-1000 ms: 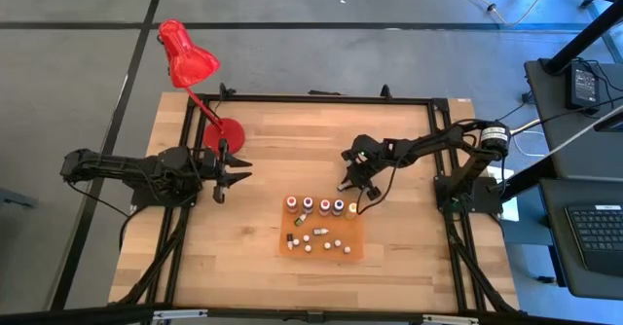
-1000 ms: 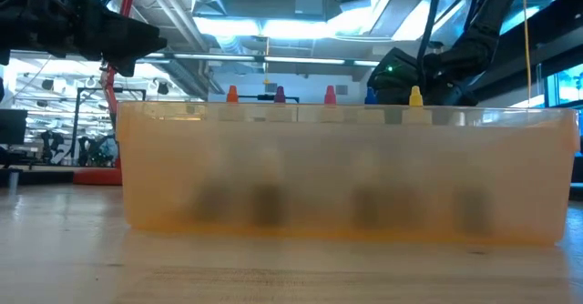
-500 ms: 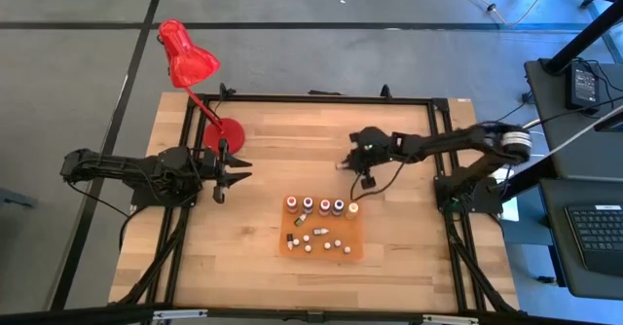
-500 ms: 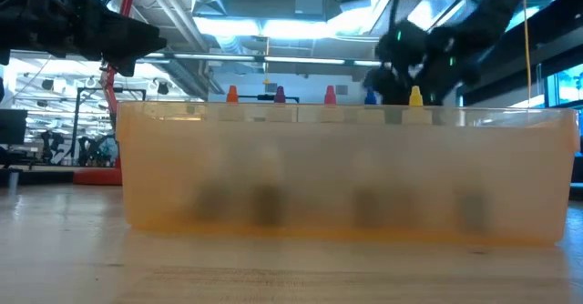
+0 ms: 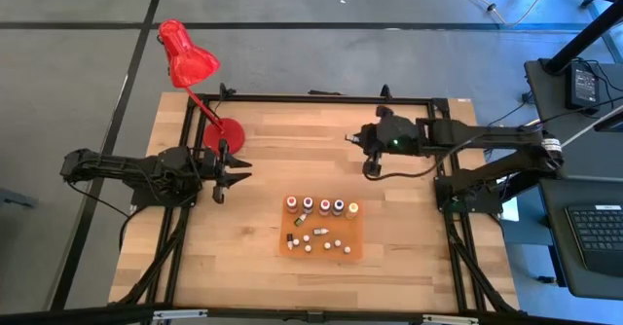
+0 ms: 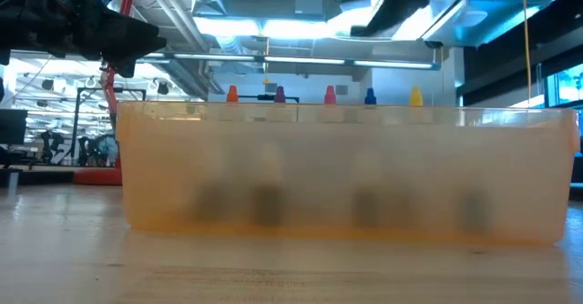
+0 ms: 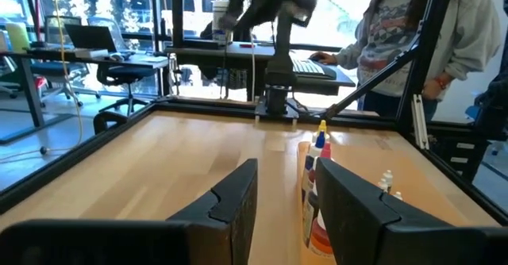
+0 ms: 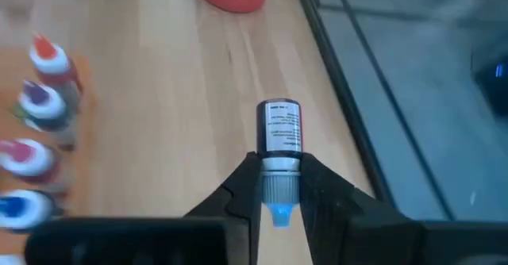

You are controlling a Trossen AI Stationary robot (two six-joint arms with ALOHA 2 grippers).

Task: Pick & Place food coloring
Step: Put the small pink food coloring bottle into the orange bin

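Above the far right part of the bench [image 5: 253,228], the right end effector [image 8: 279,187] is held clear of the wood, its fingers pinched on the neck of a small bottle [image 8: 279,138] with a dark label and a blue tip; in the high view this right end effector [image 5: 362,142] is seen well apart from the orange tray [image 5: 356,247]. Inside that tray, near the middle of the bench, a row of upright bottles [image 5: 324,206] is lined along the far side, and smaller white-capped bottles [image 5: 311,239] are scattered on the near side, some lying down. In the low view the tray [image 6: 346,172] is shown as a translucent orange wall, above whose rim coloured tips are seen: orange [image 6: 232,94], purple [image 6: 280,94], red [image 6: 330,95], blue [image 6: 370,96] and yellow [image 6: 415,96]. On the left side of the bench, the left end effector [image 5: 232,167] is parked beside the base of a red lamp [image 5: 187,57], with its fingers [image 7: 234,197] spread and nothing between them. Beyond the bench, in the left wrist view, a person [image 7: 421,35] in a grey sweatshirt is seen standing.
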